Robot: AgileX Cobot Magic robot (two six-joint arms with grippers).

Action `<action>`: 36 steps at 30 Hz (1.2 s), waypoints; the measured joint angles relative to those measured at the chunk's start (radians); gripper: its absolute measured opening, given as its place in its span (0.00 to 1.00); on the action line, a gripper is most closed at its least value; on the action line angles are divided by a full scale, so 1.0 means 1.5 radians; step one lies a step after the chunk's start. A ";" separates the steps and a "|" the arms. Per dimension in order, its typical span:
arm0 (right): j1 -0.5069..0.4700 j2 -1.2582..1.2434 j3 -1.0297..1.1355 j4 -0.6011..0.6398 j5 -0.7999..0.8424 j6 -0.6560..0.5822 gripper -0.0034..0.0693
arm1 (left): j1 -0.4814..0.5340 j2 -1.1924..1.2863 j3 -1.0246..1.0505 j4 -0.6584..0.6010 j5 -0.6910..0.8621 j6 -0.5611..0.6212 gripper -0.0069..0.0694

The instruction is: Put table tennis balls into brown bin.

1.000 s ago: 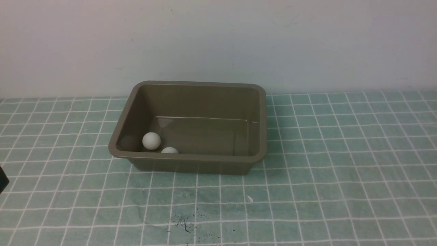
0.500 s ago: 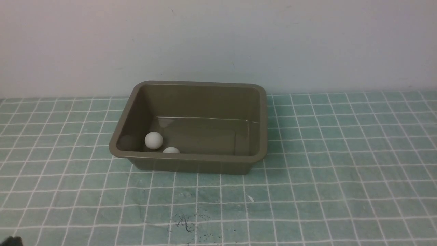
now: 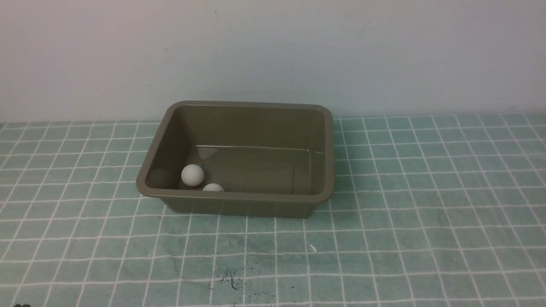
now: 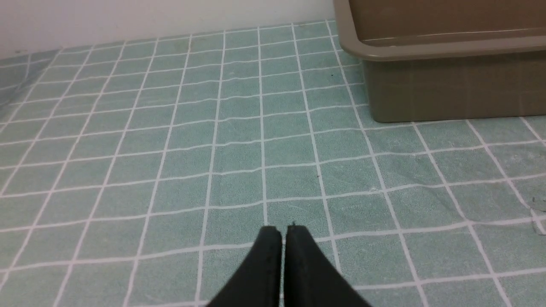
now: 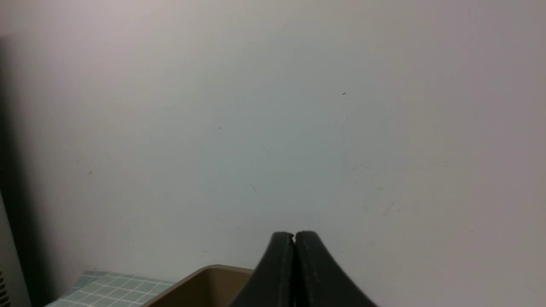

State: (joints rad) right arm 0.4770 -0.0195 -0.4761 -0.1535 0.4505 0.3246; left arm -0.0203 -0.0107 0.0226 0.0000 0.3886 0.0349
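Note:
The brown bin (image 3: 326, 153) stands on the checked cloth near the back wall. Two white table tennis balls lie inside it at its near-left corner: one ball (image 3: 192, 175) in full view, the other ball (image 3: 213, 187) half hidden behind the near rim. My left gripper (image 4: 283, 232) is shut and empty, low over the cloth, with the bin's corner (image 4: 426, 85) ahead of it. My right gripper (image 5: 294, 236) is shut and empty, raised and facing the wall, with the bin's rim (image 5: 204, 277) just below it. Only a dark sliver of the left arm (image 3: 19, 305) shows in the front view.
A teal cloth with a white grid (image 3: 384, 238) covers the table. A pale wall (image 3: 273, 51) stands right behind the bin. A dark ink smudge (image 3: 230, 279) and a small white fleck (image 3: 312, 248) mark the cloth in front of the bin.
The left arm's dark tip slid from the left edge down to the bottom-left corner, nearly out of the front view. The fully visible ball rolled slightly right, then settled.

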 joint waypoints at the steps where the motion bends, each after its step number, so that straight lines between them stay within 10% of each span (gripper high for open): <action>1: 0.000 0.000 0.000 0.000 0.000 0.000 0.03 | 0.000 0.000 0.000 0.000 0.000 0.000 0.08; 16: -0.003 0.000 0.027 0.003 0.018 0.000 0.03 | 0.000 0.000 0.000 0.000 0.000 0.000 0.08; 28: -0.238 0.002 0.326 -0.040 -0.016 0.004 0.03 | 0.000 0.000 0.001 0.000 -0.002 0.000 0.08; 36: -0.265 0.002 0.333 -0.047 -0.057 0.003 0.03 | 0.001 0.000 0.001 0.000 -0.002 0.000 0.08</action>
State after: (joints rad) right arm 0.0799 -0.0164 0.0238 -0.2242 0.3656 0.3286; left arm -0.0193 -0.0107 0.0237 0.0000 0.3852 0.0356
